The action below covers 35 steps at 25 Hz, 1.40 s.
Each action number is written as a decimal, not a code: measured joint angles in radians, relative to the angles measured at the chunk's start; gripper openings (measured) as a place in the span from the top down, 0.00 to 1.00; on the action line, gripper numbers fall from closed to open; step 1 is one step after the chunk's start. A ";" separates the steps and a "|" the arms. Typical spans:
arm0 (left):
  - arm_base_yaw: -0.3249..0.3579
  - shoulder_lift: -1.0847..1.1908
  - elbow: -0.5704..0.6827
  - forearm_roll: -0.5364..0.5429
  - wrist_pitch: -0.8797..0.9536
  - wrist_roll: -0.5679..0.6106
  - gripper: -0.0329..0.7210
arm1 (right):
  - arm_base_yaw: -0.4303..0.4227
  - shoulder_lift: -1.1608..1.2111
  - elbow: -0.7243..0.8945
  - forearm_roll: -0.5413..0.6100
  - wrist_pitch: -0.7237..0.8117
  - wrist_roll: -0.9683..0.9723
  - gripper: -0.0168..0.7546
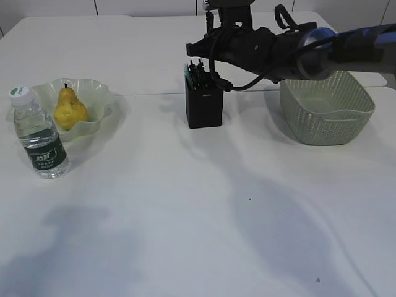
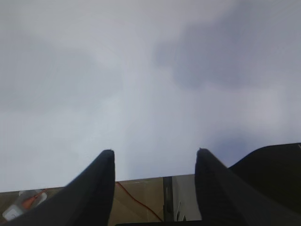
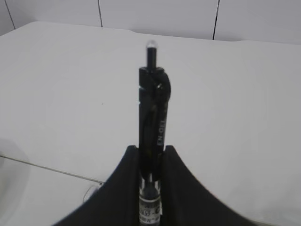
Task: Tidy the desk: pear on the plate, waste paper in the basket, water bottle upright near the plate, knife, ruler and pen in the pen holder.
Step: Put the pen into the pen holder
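My right gripper [image 3: 151,148] is shut on a black pen [image 3: 153,108], which sticks out past the fingertips with its clear push-button end farthest away. In the exterior view the right gripper [image 1: 193,48] hovers just above the black pen holder [image 1: 204,105]; dark and green ends poke out of the holder, and I cannot tell the knife or ruler apart. The yellow pear [image 1: 69,110] lies on the pale green wavy plate [image 1: 102,93]. The water bottle [image 1: 38,133] stands upright just left of the plate's front. The sage green basket [image 1: 326,106] is at the right; the waste paper is out of view. My left gripper [image 2: 155,153] is open over bare table.
The right arm [image 1: 322,52] stretches from the right edge across the basket's back to the holder. The left wrist view shows the table's near edge [image 2: 141,179] with floor and a red cable beyond it.
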 joint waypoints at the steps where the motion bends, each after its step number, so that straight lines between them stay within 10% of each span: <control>1: 0.000 0.000 0.000 0.000 0.000 0.000 0.45 | 0.000 0.002 0.000 0.000 -0.004 0.000 0.85; 26: 0.000 0.000 0.000 0.000 -0.001 0.000 0.45 | 0.000 0.039 0.000 0.007 0.014 0.004 0.84; 35: 0.000 0.000 0.000 0.000 -0.001 0.000 0.45 | 0.000 0.039 0.000 0.046 0.075 0.006 0.68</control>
